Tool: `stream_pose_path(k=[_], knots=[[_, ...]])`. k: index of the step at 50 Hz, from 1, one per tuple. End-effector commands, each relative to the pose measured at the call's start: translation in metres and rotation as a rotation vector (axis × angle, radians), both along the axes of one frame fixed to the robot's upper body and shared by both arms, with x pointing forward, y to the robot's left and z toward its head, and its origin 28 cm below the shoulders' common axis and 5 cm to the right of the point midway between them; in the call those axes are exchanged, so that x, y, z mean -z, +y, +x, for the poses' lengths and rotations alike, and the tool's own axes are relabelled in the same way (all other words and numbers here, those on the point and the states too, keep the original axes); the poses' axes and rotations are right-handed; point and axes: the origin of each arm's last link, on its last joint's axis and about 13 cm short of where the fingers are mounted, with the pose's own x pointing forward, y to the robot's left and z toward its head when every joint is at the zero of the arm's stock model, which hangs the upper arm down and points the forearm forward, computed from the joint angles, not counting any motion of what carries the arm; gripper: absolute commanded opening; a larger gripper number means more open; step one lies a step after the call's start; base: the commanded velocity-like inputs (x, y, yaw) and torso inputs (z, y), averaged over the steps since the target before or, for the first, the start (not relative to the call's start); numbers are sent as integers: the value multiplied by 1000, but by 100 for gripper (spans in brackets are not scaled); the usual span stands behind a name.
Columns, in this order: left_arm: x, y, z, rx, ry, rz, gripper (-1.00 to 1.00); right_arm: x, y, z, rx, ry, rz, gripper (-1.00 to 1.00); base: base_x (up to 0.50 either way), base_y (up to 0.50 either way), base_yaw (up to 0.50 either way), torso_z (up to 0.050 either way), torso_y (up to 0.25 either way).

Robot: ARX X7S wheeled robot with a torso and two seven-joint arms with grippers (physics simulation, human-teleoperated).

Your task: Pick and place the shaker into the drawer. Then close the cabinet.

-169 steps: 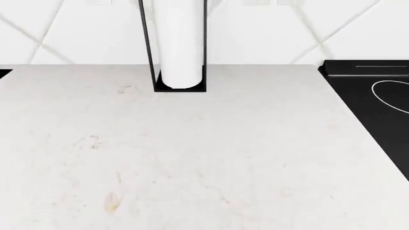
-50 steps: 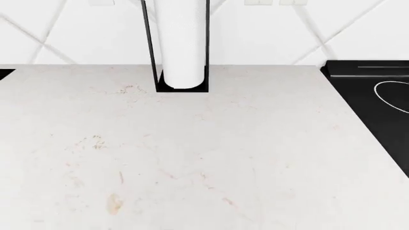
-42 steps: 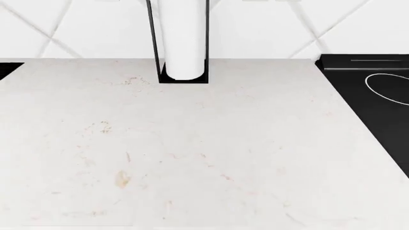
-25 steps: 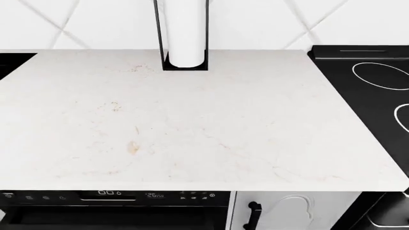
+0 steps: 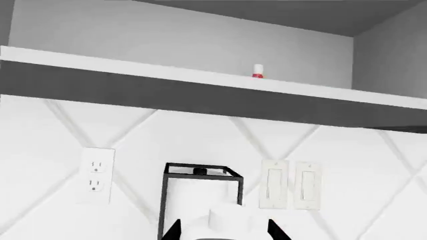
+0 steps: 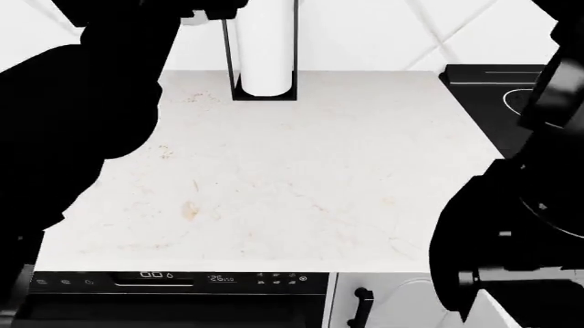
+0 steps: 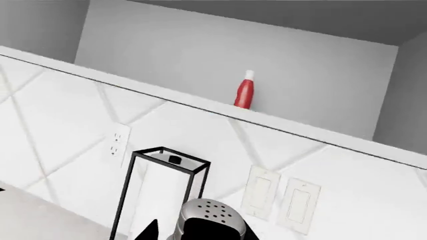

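In the right wrist view the shaker, silver with a perforated top, sits between the fingertips of my right gripper, which is shut on it and held up facing the wall. Only the shaker's upper part shows. My left gripper is holding a white object between its two black fingertips, pointing at the paper towel holder. In the head view both arms are black shapes, the left arm and the right arm; the shaker does not show there. The drawer is out of view.
A paper towel roll in a black frame stands at the back of the white counter. A black cooktop lies to the right. Below the counter edge are an appliance control panel and a white cabinet door with a black handle. A red bottle stands on the high shelf.
The head view has drawn back and tilted down, bringing the counter's front edge and the appliance front into view. Both arms have come into the picture at its sides.
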Motion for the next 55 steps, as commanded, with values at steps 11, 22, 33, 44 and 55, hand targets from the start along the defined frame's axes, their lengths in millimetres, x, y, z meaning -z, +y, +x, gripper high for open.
stream_pose_path(k=[11,22,33,44,55], knots=[[111,9,-54,74,141,132,-100,115,5,-27,-27,149,129,-100,0,0,0,0,0],[123,16,-59,78,174,133,-100,116,6,-32,-74,152,80,-100,0,0,0,0,0],[129,24,-71,111,180,171,-100,127,3,-55,-122,250,-84,-100,0,0,0,0,0],[131,29,-84,136,183,181,-100,141,-2,-65,-131,265,-113,-100,-20,-59,0,0,0],[140,30,-89,144,206,175,-100,146,1,-69,-143,256,-89,-100,-223,-501,0,0,1]])
